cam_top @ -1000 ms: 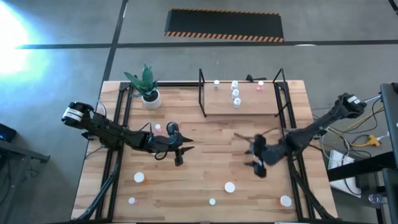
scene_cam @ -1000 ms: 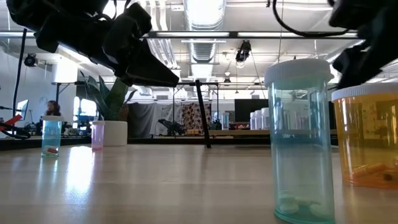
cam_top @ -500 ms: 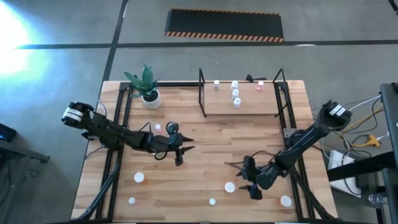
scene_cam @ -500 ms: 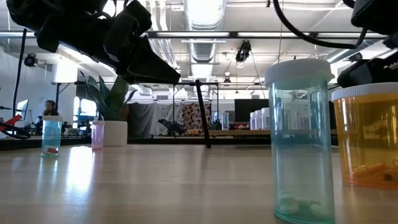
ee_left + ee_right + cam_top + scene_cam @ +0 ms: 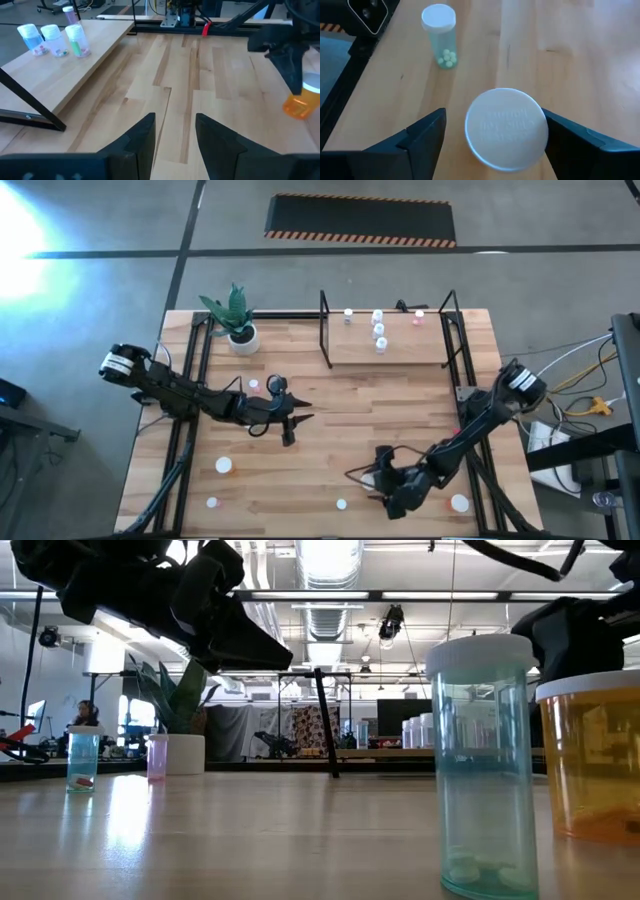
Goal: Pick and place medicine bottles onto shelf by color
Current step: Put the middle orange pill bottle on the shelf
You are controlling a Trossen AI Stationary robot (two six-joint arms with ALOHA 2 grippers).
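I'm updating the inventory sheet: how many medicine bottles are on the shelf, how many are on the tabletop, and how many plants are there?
Medicine bottles on the shelf: 5
Medicine bottles on the tabletop: 7, one of them between the fingers of the right end effector
Potted plant: 1
Total: 13

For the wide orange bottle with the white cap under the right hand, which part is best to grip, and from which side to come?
Grip the round body just under the white cap of the wide orange bottle, coming straight down from above. It stands upright on the wooden table, and the right hand is open with one finger on each side of the cap. The small green bottle stands apart, so closing should be safe.
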